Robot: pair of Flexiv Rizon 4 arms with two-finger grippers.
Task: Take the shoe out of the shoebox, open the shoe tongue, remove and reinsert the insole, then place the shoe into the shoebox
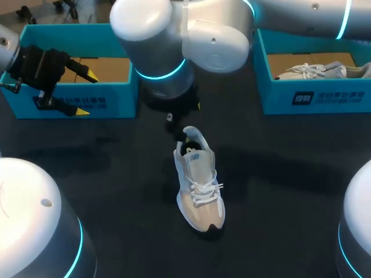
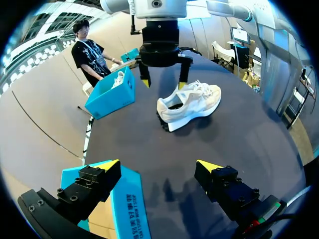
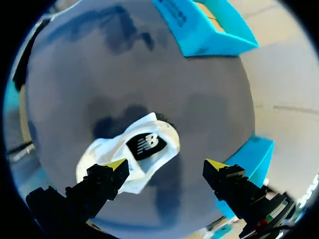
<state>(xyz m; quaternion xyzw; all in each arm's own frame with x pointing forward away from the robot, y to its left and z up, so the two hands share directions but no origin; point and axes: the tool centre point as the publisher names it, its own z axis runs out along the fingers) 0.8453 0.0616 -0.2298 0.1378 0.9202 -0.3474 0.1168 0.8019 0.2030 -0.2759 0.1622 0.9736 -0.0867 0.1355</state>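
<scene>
Shoe (image 1: 199,179) upright on table (image 1: 104,168)

The white and beige shoe (image 1: 199,179) stood upright on its sole near the middle of the table (image 1: 290,174), toe toward the near edge, with a dark insole (image 3: 147,144) showing inside. On my left, an open blue shoebox (image 1: 110,98) sat at the far edge. A second shoebox (image 1: 324,95) at the far right held another pale shoe (image 1: 319,70).

dark table (image 1: 290,174): white shoe (image 1: 200,185), left shoebox (image 1: 107,105), right shoebox (image 1: 342,99)
</scene>
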